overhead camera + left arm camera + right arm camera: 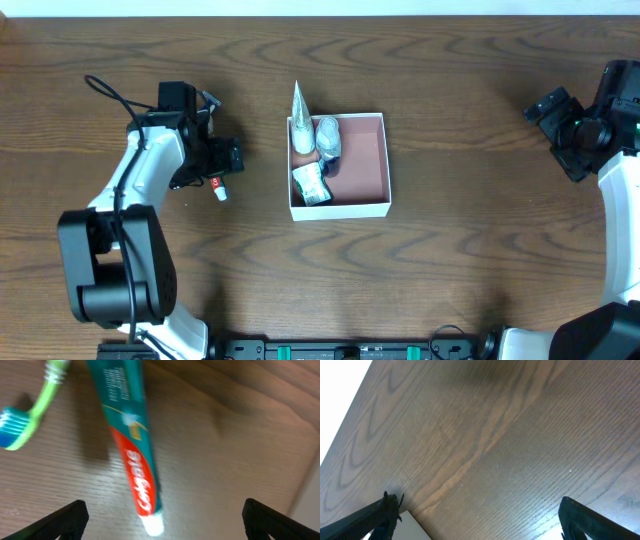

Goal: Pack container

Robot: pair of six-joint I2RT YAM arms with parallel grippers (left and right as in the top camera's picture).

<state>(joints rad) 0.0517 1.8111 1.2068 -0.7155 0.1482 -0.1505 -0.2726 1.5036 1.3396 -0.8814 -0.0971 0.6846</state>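
Now left claw [224, 158] released, jaws straddling toothpaste tube [132, 455]; tube's long axis runs top-to-bottom in wrist frame, across jaw line. container [362, 165] sits overhead-frame centre, right of claw. I rate left arm nearer.

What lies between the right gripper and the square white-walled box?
Nothing: the overhead view shows only bare brown wooden table from right gripper to square white-walled box.

square shallow thin-walled box [340, 211]: white walls, pinkish-brown inside | wooden tabletop [450, 250]: dark brown, wavy grain | long plastic toothpaste tube [131, 445]: teal-green and red, white lettering, white cap | slim plastic toothbrush [35, 410]: lime-green handle, blue head | crumpled packet [311, 184]: white with green | left fingers [65, 520]: black | right fingers [590, 520]: black
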